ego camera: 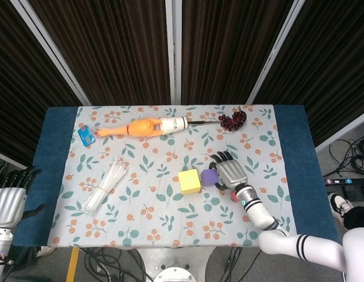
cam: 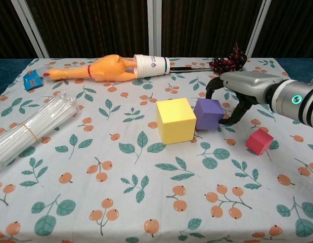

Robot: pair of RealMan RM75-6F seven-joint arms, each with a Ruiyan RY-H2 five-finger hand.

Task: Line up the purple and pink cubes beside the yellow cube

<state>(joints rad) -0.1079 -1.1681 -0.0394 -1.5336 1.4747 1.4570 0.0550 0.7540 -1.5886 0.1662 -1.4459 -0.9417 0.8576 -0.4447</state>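
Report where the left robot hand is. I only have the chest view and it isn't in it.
Observer: The left robot hand is off the table, beside the blue edge at its near left corner, and holds nothing.
Operator: Give me the head view's look at the pink cube.
Observer: From above, the pink cube is partly covered by the wrist of the right robot hand.
Operator: Check the floor on the right side.
Observer: Black cables lie on the floor to the right of the table.
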